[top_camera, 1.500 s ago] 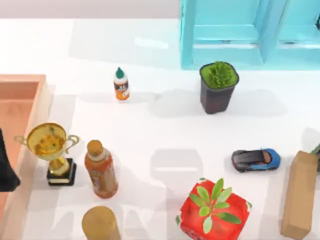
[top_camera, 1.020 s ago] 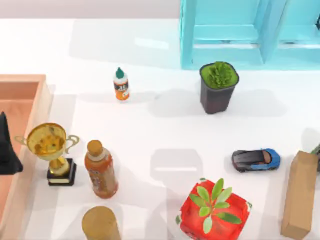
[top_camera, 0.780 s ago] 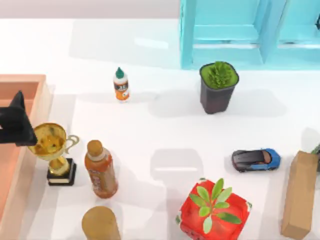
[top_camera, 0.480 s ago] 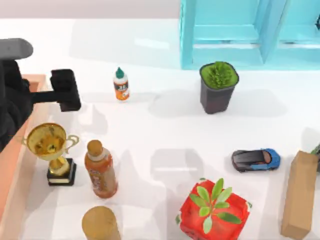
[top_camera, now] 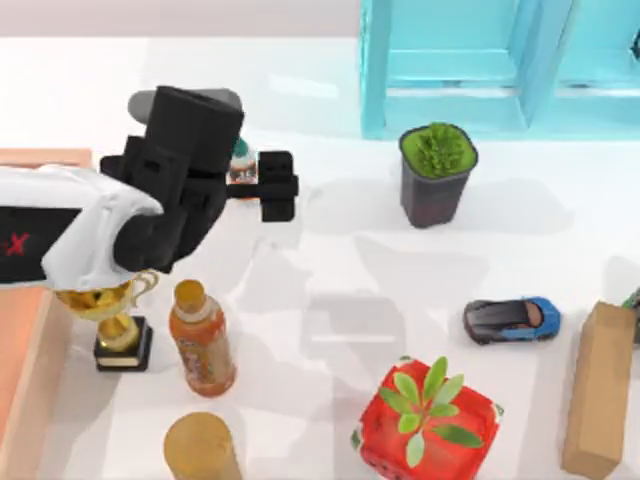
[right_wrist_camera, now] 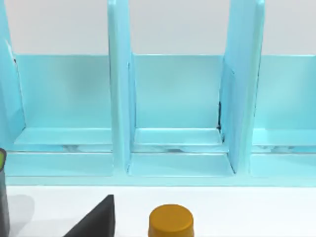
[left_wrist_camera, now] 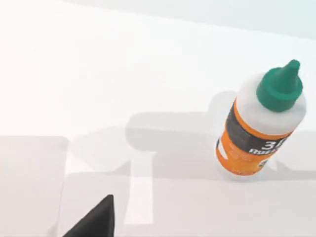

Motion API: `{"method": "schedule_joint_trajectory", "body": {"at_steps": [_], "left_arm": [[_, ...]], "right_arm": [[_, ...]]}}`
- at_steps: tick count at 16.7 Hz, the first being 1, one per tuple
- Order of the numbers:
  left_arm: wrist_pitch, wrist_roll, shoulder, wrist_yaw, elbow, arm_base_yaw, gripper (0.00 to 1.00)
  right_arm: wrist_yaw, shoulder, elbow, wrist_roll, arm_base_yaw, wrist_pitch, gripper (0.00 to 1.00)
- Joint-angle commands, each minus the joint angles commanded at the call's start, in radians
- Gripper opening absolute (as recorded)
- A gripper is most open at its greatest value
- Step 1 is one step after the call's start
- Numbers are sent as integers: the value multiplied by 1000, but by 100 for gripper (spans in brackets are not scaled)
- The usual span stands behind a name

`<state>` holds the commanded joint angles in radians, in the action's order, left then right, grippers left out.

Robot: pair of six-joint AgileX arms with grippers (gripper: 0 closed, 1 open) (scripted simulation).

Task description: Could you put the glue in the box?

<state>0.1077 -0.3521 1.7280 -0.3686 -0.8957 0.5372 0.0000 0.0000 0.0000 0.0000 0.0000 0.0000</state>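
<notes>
The glue point(top_camera: 240, 165), a small white bottle with a green cap and an orange label, stands upright at the table's back left, partly hidden under my left arm. My left gripper point(top_camera: 277, 185) hovers open just left of it, holding nothing. In the left wrist view the glue point(left_wrist_camera: 261, 133) stands off to one side of a dark fingertip point(left_wrist_camera: 94, 224), apart from it. The salmon-pink box point(top_camera: 28, 390) lies along the left edge, partly covered by the arm. My right gripper point(right_wrist_camera: 94, 224) is parked facing the cyan shelf.
A gold trophy point(top_camera: 110, 320), an orange drink bottle point(top_camera: 200, 340) and a tan cylinder point(top_camera: 200, 450) stand between the box and the glue's side. Farther right are a potted plant point(top_camera: 437, 175), toy car point(top_camera: 512, 320), red cube point(top_camera: 428, 420), tan carton point(top_camera: 600, 390) and cyan shelf point(top_camera: 480, 70).
My left arm has swung from over the box at the left edge up and right, across the trophy, to the glue. The glue and the other things have not moved.
</notes>
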Motion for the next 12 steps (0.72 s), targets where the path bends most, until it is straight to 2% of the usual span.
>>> {"method": "schedule_joint_trajectory", "body": {"at_steps": [3, 12], "left_arm": [[6, -20, 94, -21, -49, 30, 100], [29, -6, 122, -8, -62, 12, 100]], "right_arm": [[0, 0, 0, 0, 0, 0, 100], [0, 0, 0, 0, 0, 0, 100]]}}
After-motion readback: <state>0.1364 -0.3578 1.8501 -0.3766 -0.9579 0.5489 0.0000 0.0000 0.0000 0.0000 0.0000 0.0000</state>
